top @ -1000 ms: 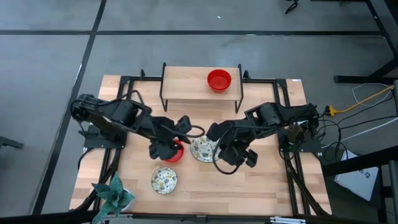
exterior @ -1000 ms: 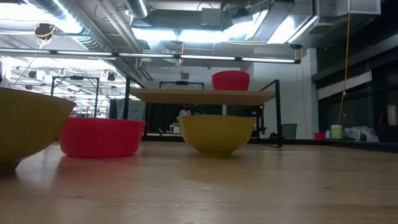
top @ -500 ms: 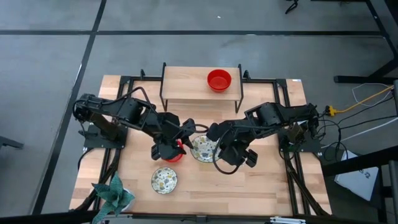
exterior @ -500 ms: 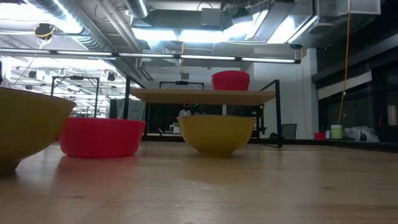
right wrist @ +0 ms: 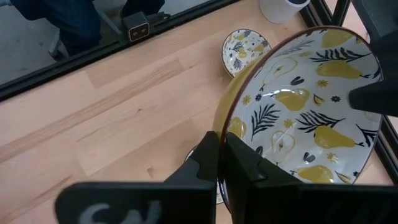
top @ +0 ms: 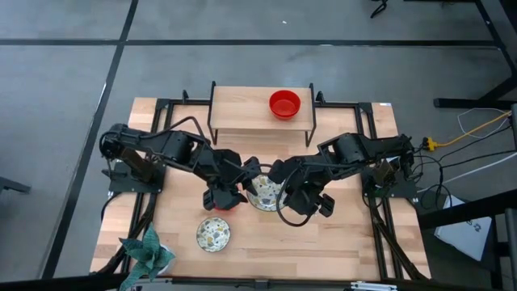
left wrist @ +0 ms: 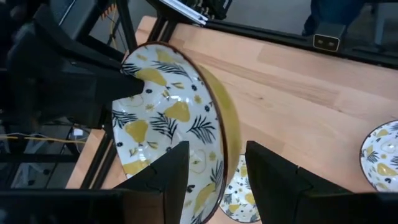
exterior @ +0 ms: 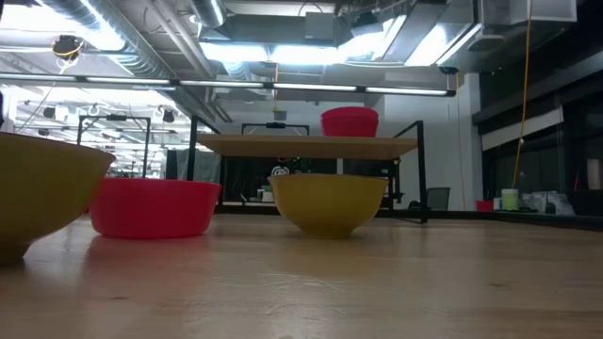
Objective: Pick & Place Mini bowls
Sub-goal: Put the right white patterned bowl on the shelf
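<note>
Pale wooden surface (top: 339, 234) on a black frame, grey floor all around, strip lights and ducts overhead in the room behind. A raised shelf (top: 242, 113) stood at the back, carrying a red bowl (top: 284, 104). Both arms met mid-surface. The right hand (right wrist: 221, 146) was pinching the rim of a pear-patterned bowl (right wrist: 298, 118), tipped steeply on edge. The left hand (left wrist: 216, 155) sat astride that bowl's opposite rim, fingers (left wrist: 171, 174) spread, one inside, one outside, with a gap showing on each side. Another patterned bowl (left wrist: 242, 193) lay flat just under the left hand, a third (top: 213, 233) farther off. A second red bowl (top: 224, 200) rested just beside the left hand.
</note>
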Controlling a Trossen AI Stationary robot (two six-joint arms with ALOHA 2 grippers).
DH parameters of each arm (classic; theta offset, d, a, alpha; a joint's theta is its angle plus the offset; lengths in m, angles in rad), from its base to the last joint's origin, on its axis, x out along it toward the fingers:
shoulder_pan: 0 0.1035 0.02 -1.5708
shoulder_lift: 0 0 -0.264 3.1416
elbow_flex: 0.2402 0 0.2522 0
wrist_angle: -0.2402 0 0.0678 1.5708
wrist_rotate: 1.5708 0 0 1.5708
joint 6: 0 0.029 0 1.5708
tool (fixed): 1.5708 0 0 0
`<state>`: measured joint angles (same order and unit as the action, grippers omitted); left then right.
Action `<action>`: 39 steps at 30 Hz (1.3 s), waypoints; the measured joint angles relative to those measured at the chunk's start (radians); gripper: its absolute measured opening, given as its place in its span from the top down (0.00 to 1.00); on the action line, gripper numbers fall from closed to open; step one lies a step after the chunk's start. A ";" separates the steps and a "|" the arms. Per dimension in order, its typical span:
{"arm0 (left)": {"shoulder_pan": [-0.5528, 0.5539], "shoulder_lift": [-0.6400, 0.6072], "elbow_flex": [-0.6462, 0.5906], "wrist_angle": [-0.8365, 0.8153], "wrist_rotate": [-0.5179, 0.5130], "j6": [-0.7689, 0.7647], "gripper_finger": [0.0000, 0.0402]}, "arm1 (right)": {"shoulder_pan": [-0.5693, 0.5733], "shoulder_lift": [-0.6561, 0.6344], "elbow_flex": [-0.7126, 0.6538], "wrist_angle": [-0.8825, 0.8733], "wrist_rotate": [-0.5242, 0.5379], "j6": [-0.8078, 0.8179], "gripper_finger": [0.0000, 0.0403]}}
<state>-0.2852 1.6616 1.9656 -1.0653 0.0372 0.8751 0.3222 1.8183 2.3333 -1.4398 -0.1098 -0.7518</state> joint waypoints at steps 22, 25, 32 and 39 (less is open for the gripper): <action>0.000 -0.003 0.000 -0.004 -0.011 0.000 0.74 | 0.000 0.000 0.000 0.000 0.000 -0.016 0.97; -0.001 -0.003 0.000 -0.004 -0.009 0.018 0.76 | 0.000 0.000 0.000 0.002 0.000 -0.016 0.97; -0.001 -0.003 0.000 -0.009 -0.006 0.047 0.87 | 0.000 0.000 0.000 0.001 0.000 -0.016 0.97; -0.002 -0.002 0.000 -0.018 0.003 0.045 0.97 | 0.000 0.000 0.000 0.010 -0.001 -0.047 0.97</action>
<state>-0.2867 1.6592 1.9656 -1.0828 0.0405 0.9203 0.3218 1.8183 2.3333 -1.4295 -0.1112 -0.7990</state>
